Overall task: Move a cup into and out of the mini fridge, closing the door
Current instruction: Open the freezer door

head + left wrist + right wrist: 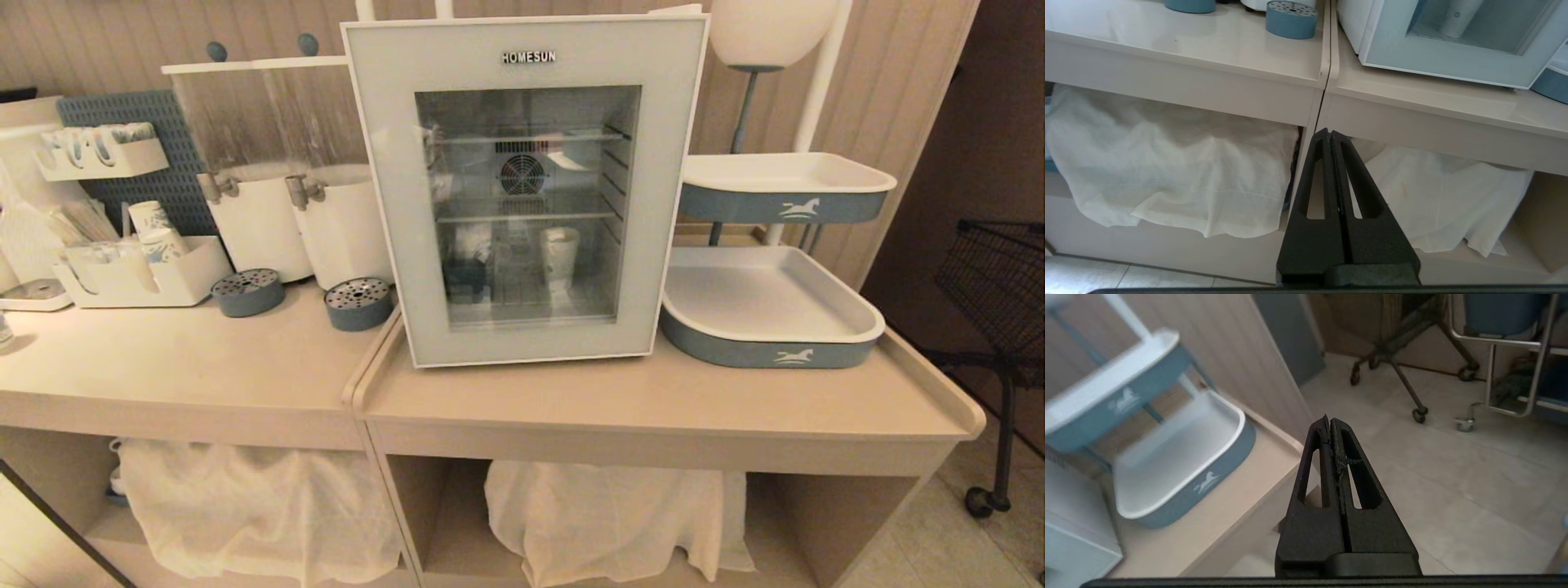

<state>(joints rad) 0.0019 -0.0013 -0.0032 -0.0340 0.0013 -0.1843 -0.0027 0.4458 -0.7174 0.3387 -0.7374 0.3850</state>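
Observation:
The white mini fridge (pixel 690 131) stands on the counter with its grey-blue glass door (pixel 384 188) shut. Behind the glass, the white paper cup (pixel 560 255) stands on the lowest shelf; the left wrist view shows the cup (pixel 1459 18) too. Neither arm appears in the head view. My left gripper (pixel 1331 132) is shut and empty, low in front of the counter's lower shelves. My right gripper (pixel 1329 420) is shut and empty, off the counter's right end, above the floor.
Two white dispensers (pixel 282 212) with blue drip cups (pixel 357 303) stand left of the fridge. A two-tier blue-and-white tray stand (pixel 771 306) sits to its right. A wheeled wire cart (pixel 1000 327) is on the floor at far right. White cloths (pixel 245 506) fill the lower shelves.

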